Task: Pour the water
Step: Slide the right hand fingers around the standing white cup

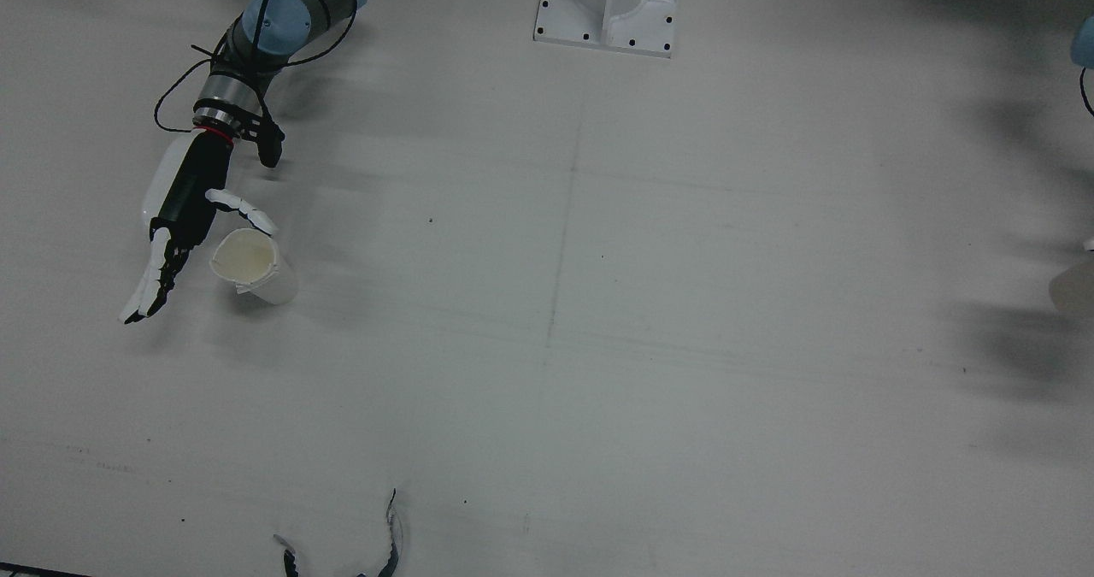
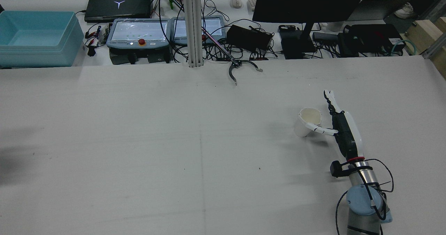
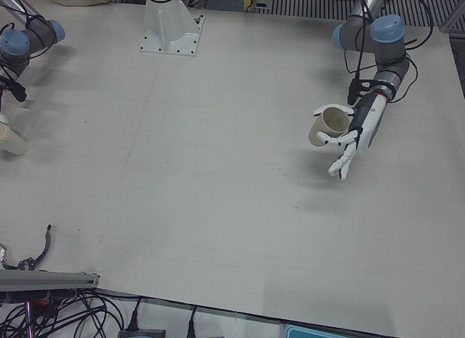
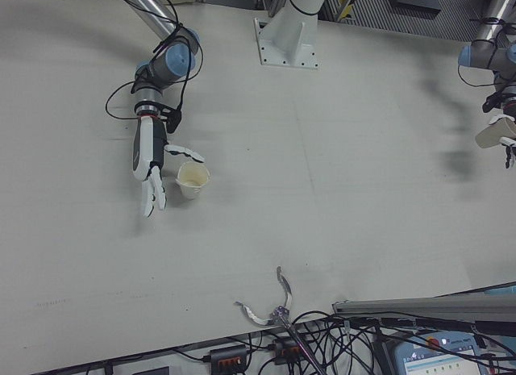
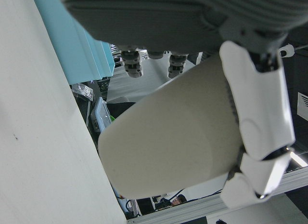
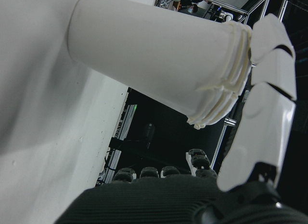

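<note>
Currently your right hand sits low over the table on the robot's right side, just beside the right cup. This white paper cup stands on the surface with its mouth up, and the right hand view shows the rim creased on one side. The fingers are stretched straight, running past the cup without touching it. Only the thumb reaches across, its tip at the rim, so nothing is grasped on this side. Your left hand is at the opposite side of the table, well apart from the first, with the left cup against its palm. That cup is about upright with its mouth up. The left fingers are partly bent, one curling across the cup, and the left thumb lies flat along the cup's wall. That contact amounts to a hold, and the left cup's base is clear of the table.
</note>
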You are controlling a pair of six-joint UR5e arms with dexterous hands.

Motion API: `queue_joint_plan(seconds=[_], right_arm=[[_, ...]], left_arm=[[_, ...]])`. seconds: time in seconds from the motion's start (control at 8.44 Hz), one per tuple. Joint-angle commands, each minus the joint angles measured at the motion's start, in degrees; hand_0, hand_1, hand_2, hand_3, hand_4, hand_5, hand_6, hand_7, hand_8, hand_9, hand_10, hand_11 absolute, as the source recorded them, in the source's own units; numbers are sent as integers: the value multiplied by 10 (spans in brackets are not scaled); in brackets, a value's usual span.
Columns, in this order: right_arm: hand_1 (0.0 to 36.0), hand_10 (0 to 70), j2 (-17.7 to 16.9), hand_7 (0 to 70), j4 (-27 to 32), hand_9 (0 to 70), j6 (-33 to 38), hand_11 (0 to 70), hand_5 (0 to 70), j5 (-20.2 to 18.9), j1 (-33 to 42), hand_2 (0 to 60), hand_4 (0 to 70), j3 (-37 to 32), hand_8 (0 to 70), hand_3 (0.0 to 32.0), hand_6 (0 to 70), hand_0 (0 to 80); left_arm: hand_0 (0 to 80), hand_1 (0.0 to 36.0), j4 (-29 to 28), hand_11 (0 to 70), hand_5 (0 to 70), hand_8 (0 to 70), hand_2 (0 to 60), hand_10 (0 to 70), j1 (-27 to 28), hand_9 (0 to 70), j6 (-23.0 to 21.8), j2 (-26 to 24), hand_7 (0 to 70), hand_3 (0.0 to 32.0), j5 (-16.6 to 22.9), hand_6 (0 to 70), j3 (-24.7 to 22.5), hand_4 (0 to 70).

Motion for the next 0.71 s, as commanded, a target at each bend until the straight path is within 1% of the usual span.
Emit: queue_joint_plan(seconds=[0.0,0.12,0.24,0.36,0.59], right_arm=[[221,6,6,0,3,0,-3,34,0,-1,-9,157,18,-15,1,0,0,526],[223,7,6,0,4,0,8,34,2,-1,-9,155,23,-29,1,0,0,531],[229,6,8,0,3,0,11,34,3,-2,-9,157,28,-30,1,0,0,536],[227,7,11,0,3,1,10,35,5,-7,-10,166,31,-30,1,0,0,533],[228,5,13,0,3,0,11,31,6,-13,-9,156,39,-30,0,0,0,537]], left_arm=[[444,360,-8,115,398,0,600,64,0,12,-1,-2,134,0,0,43,10,428],[443,360,-11,117,397,0,600,65,0,13,-1,-1,135,0,0,43,11,428],[444,360,-11,116,400,0,600,64,0,13,-1,-1,135,0,0,44,12,429],[444,360,-11,116,400,0,600,64,0,13,0,-1,135,0,-1,43,12,430],[443,360,-12,115,400,0,600,64,0,12,-1,1,134,0,0,43,12,433]])
